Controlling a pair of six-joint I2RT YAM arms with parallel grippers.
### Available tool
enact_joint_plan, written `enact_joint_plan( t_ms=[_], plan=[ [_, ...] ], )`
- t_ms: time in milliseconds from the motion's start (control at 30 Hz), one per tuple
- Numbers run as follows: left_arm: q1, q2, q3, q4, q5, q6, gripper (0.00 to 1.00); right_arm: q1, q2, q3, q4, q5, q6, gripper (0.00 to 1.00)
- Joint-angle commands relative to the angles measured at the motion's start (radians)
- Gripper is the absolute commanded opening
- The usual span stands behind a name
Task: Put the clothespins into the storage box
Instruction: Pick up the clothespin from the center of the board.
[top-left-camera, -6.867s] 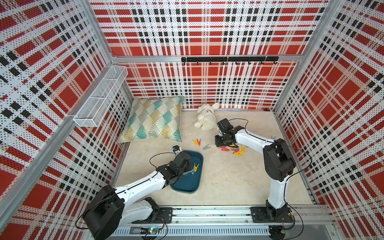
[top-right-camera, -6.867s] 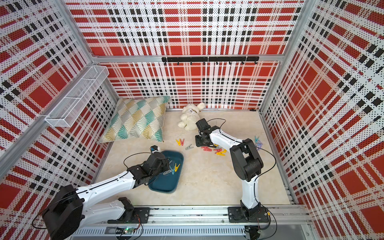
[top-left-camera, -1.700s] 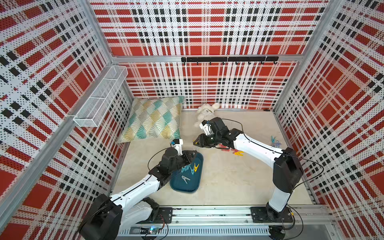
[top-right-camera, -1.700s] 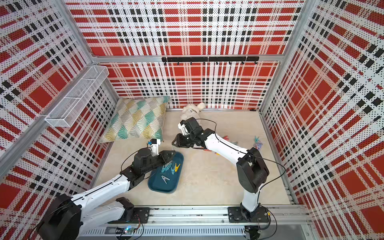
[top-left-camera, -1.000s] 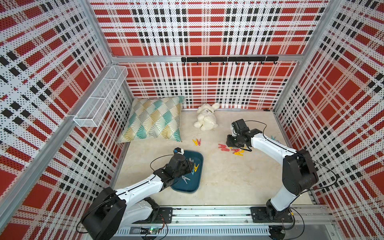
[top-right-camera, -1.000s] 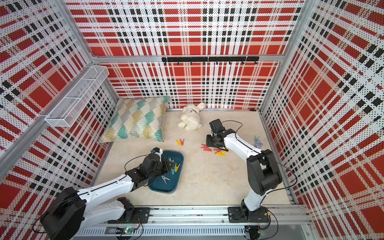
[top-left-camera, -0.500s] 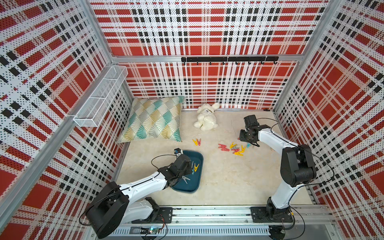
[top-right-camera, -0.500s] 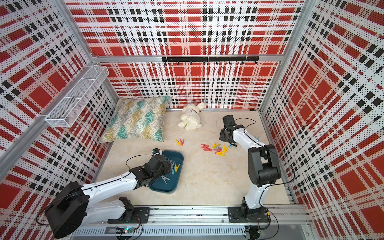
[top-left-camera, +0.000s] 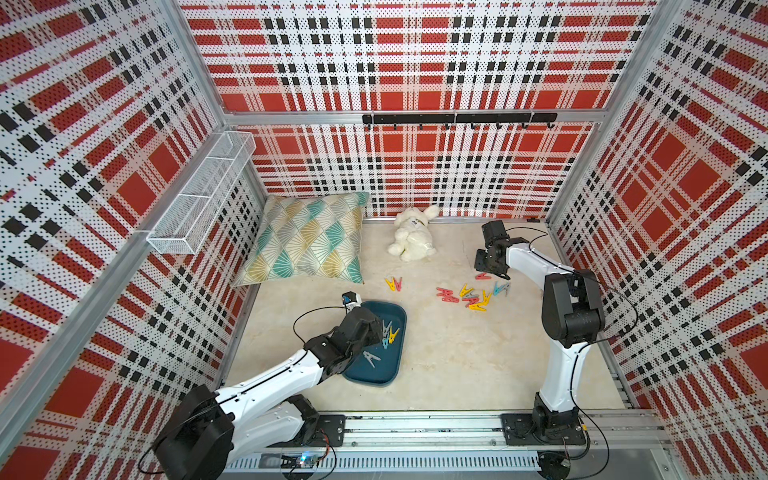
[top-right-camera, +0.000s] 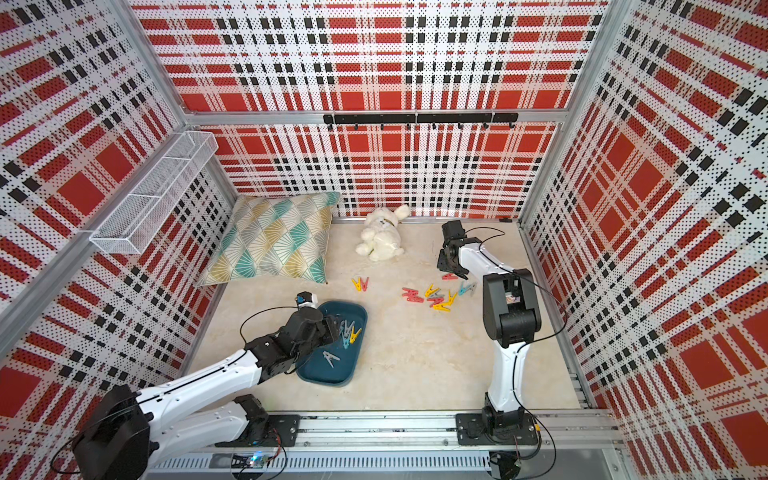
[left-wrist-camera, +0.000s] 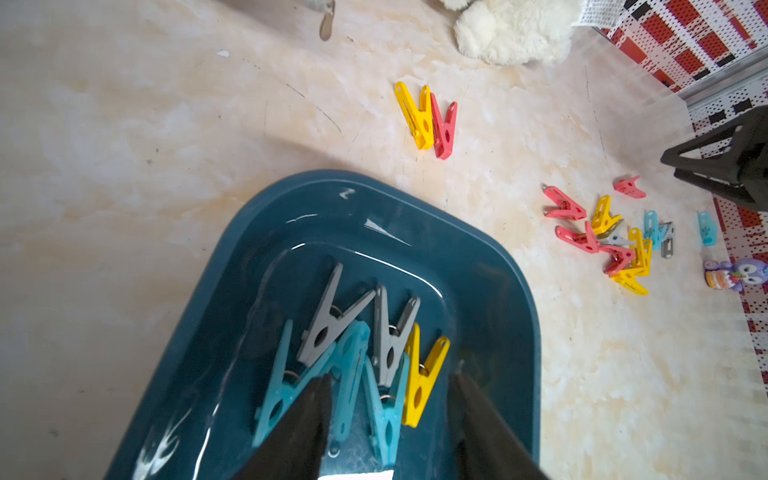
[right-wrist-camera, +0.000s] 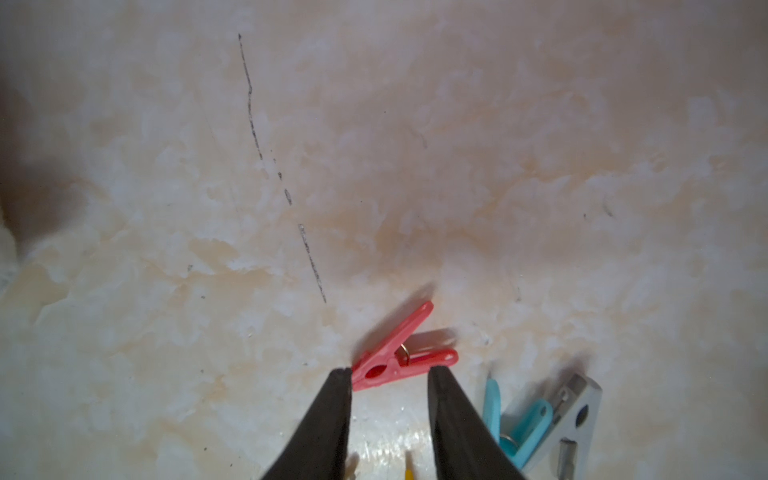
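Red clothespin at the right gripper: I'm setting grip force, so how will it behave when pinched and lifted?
Probably stiff and light: the red clothespin looks like thin plastic with a wire spring. Lying flat on the smooth table, it should slide or spin, not roll. Pinched across its splayed legs by the open right gripper, it may spring or twist.

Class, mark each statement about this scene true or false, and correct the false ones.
1. The left claw hangs open over the box. True.
2. The right claw grips a red pin. False: it is open, and the pin lies on the table.
3. A yellow pin lies in the box. True.
4. Every pin is in the box. False: a cluster lies on the table.
5. The plush toy lies on the pillow. False: it lies on the table beside it.
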Motion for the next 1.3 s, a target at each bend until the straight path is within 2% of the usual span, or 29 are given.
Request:
enact_joint_plan(
  t_ms=[0, 633, 1067, 1267],
  plan=[
    [0.011, -0.018, 0.006, -0.019, -0.005, 0.009, 0.51, -0.013, 0.043, 0.03, -0.028, 0.019, 0.005, 0.39],
    [0.022, -0.006, -0.008, -0.012, 0.009, 0.011, 0.49, -0.033, 0.156, 0.086, -0.012, -0.023, 0.01, 0.38],
    [0.022, -0.028, 0.012, 0.013, 0.039, 0.018, 0.48, -0.031, 0.095, 0.004, 0.043, -0.077, 0.022, 0.1],
    [0.023, -0.05, 0.033, 0.079, 0.1, 0.041, 0.48, -0.005, 0.023, -0.055, 0.071, -0.118, 0.035, 0.06]
  ],
)
